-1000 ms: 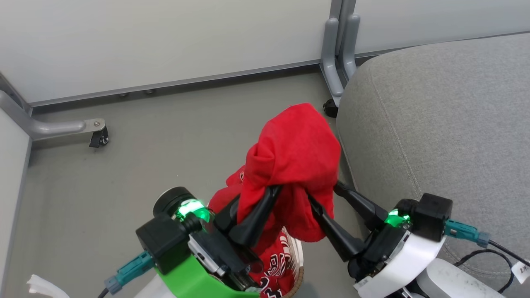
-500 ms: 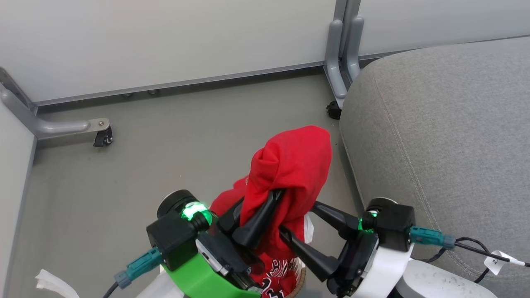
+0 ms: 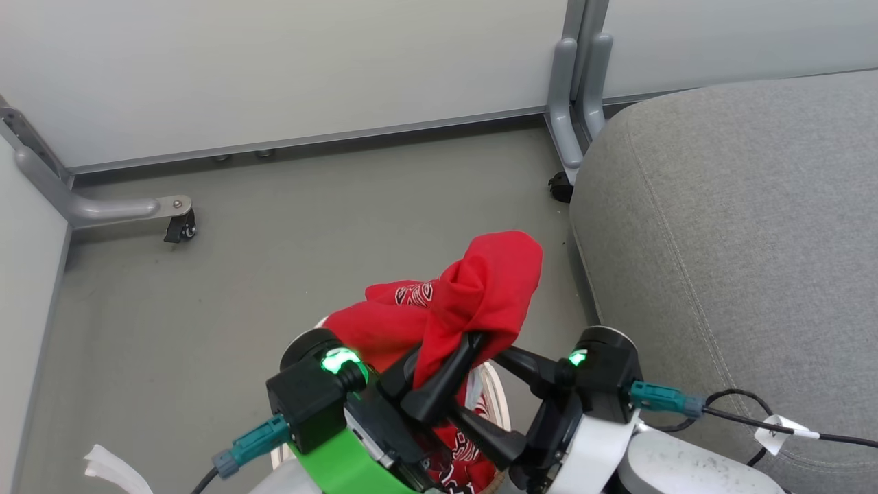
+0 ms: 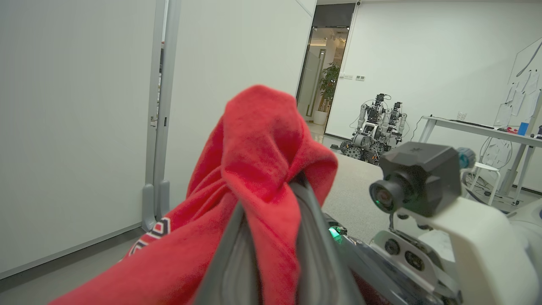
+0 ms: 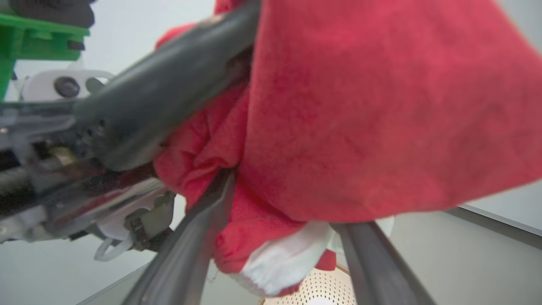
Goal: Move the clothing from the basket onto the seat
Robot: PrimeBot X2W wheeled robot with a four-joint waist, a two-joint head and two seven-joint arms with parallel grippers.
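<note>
On the far left, below the pale partition wall, a small black caster (image 3: 180, 230) sits on the grey floor (image 3: 288, 261). Nearer the middle, the green-mounted left gripper (image 3: 461, 346) points up and to the right. Its two dark fingers are drawn almost together, pinching a bunched fold of the plain red garment (image 3: 490, 281). That garment stands above the fingers in a hooded lump, raised clear of the floor.

Trailing from its left side is the jersey (image 3: 405, 296), with black-and-white lettering on a crumpled fold. More of it lies lower down in the basket (image 3: 492, 391), whose white rim peeks out beneath both arms. From where I stand the two reds run together, so I can't say whether the jersey is caught in the pinch too.

Just right of that, the right gripper (image 3: 473, 384) reaches in under the bundle with its fingers spread wide. The cloth hangs between and against them, with nothing clamped. Farther right, the big grey seat (image 3: 741, 226) has its rounded corner near the lifted garment, apart from it.
</note>
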